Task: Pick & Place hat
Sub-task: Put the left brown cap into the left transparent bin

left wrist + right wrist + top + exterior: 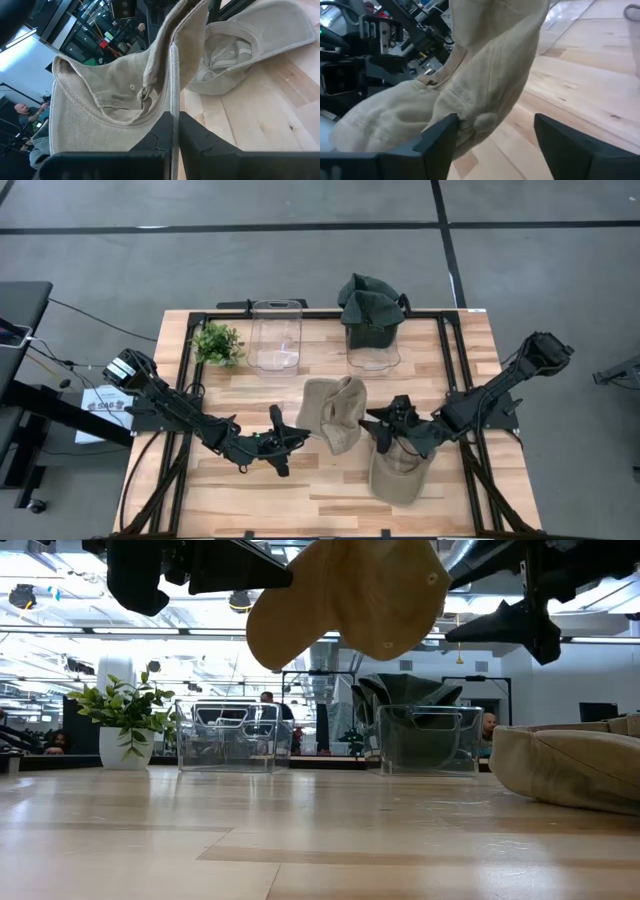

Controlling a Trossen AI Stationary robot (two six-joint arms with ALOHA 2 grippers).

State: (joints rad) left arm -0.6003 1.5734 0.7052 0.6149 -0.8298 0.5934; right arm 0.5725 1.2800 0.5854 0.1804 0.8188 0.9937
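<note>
My left gripper (175,131) has its two fingers pressed together on the edge of a tan hat (333,412), which hangs clear of the wooden table (300,490) in the low view, its fabric folded over above my fingers. My right gripper (492,137) sits just beside that same hat with its fingers spread apart, holding nothing; the hat's crown and button fill the space between them in my right wrist view, but I cannot tell whether they touch it. A second tan hat (398,473) lies flat on the table under my right arm. Further back stand two clear bins: the left bin (275,335) beside a small potted plant (217,343), and the right bin (373,350) with dark green hats (370,302) heaped in it.
</note>
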